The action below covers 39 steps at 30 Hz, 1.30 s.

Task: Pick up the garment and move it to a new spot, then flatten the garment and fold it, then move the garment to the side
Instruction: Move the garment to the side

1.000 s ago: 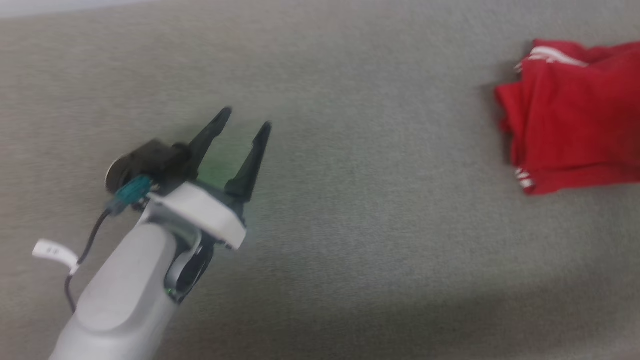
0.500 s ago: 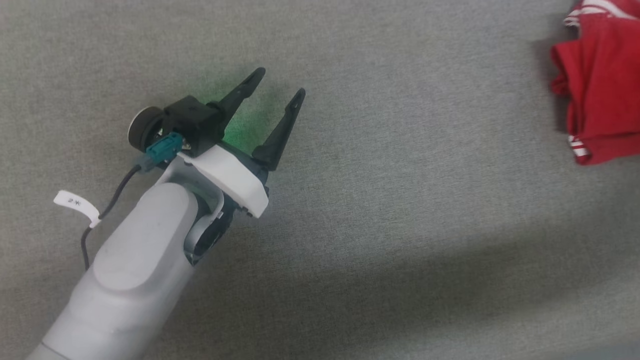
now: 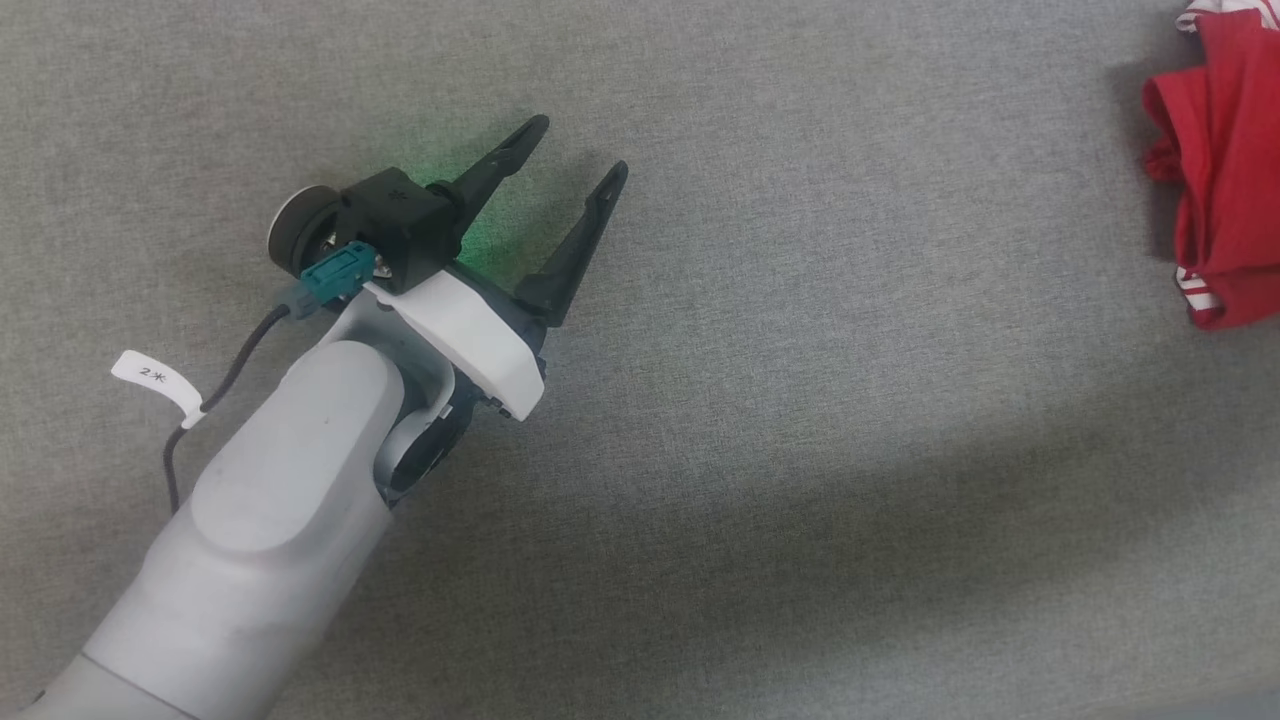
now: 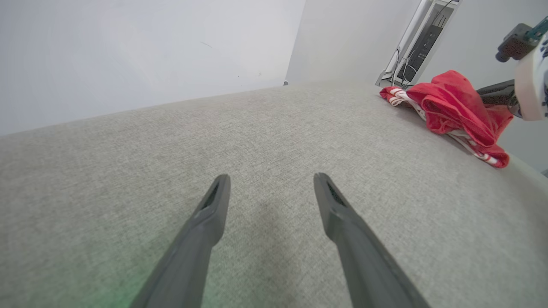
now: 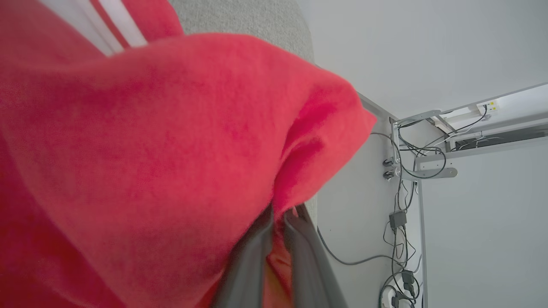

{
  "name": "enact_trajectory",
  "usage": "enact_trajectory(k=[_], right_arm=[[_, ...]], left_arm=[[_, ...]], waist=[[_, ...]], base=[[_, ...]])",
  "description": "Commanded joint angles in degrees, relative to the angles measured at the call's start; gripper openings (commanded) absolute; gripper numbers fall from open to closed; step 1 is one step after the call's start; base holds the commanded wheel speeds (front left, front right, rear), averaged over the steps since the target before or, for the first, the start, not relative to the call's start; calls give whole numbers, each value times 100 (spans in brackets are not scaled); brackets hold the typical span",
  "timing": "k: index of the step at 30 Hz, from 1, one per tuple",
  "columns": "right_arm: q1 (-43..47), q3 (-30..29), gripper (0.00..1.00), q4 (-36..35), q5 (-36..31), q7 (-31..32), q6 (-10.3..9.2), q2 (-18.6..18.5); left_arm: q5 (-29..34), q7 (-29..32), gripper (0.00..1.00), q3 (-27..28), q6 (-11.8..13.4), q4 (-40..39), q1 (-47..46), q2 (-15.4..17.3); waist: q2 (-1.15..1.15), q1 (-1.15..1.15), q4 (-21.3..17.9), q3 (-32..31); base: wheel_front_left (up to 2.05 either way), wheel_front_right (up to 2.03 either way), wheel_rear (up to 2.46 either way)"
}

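Observation:
The garment (image 3: 1225,170) is a bunched red jersey with red-white striped trim, lying at the far right edge of the grey fabric surface (image 3: 800,400). In the right wrist view my right gripper (image 5: 278,218) is shut on a fold of the garment (image 5: 150,149), which covers its fingertips. The left wrist view shows the garment (image 4: 454,102) heaped at the upper right, with the right gripper (image 4: 496,92) reaching into it from the right. My left gripper (image 3: 580,145) is open and holds nothing, well left of the garment and just above the surface, as the left wrist view confirms (image 4: 270,177).
The grey surface ends at a rounded far edge (image 4: 282,85) before a pale wall. A metal rack with cables (image 5: 406,171) stands beyond the garment's side. A shadow band crosses the near part of the surface (image 3: 900,520).
The head camera has shifted, so the garment now sits further right and higher in the picture. The gap between the left gripper and the garment looks a little wider. Neither gripper's state has changed.

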Motion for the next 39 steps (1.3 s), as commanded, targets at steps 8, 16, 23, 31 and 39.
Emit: enact_trajectory(k=[8,16,23,31,39], right_arm=[[-328,-154,52,506,-243,-244,-13,124],[-453,-372,100,740,-393,-416,-13,175],[-409,-501,100,807,-374,-646,-13,322],[-151,-555,100,844,-28,-928,-13,775],[280,-382,100,734,404,-1139,-13,1335]], left_arm=[[-137,-106,100,-76,-13,156,-55,83],[-235,-181,100,-23,-7,182,131,158],[-255,-206,100,101,65,106,410,211],[-351,-213,100,368,247,-42,988,377],[-395,-217,100,845,510,-349,1848,573]], waist=[[0,0,-2,-152],[0,0,61,-477],[0,0,227,-857],[0,0,444,-1418],[0,0,682,-2013]], base=[[0,0,0],[0,0,0],[0,0,0],[0,0,0],[0,0,0]])
